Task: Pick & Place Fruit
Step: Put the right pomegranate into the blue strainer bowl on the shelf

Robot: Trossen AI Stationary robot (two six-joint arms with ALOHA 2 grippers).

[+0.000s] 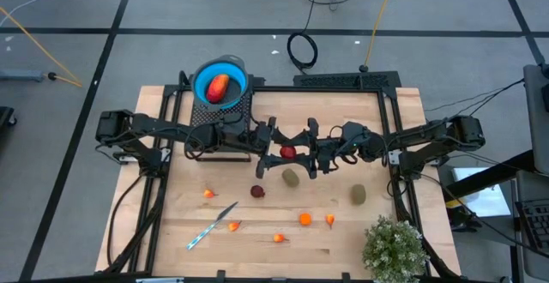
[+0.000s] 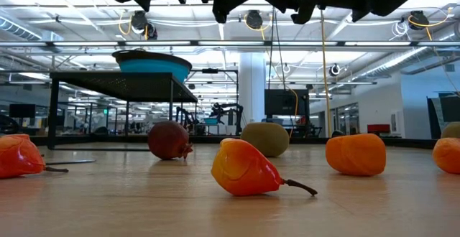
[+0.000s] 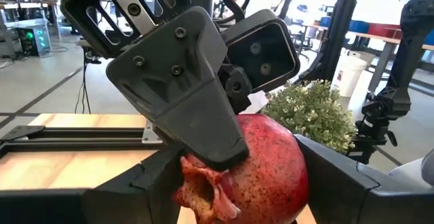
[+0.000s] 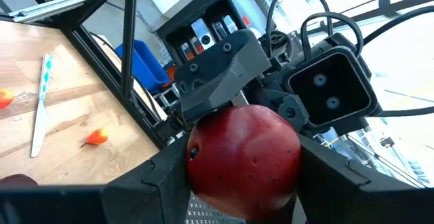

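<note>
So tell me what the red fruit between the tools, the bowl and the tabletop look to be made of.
Red fruit: probably moulded plastic or foam, matte, speckled skin with a stiff torn-looking crown. Both the left tool and right tool pinch it. Bowl: smooth blue plastic, by its even colour. Tabletop: pale wood planks, with visible grain and seams.

From table height both dark arms are cut off at the top edge, so the speckled dark red round fruit (image 3: 254, 166) they meet over is unseen there, its underside cropped in both wrist views.
</note>
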